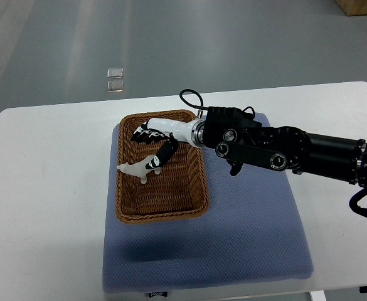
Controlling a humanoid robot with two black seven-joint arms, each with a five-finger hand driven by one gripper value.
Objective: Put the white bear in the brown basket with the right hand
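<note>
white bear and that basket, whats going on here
The robot's right hand reaches in from the right over the brown basket, which sits on a blue mat on the white table. The white bear is inside the basket, at the hand's fingertips; whether they grip it is unclear.

- The right arm (296, 150) is black, built of chunky rounded segments.
- Round silver-ringed joint caps sit along its side.
- A thin black cable loops out above the wrist.
- A silver ring joins the wrist to the white hand.
- The right hand (155, 141) is white with black fingers (166, 150) and black markings.
</note>
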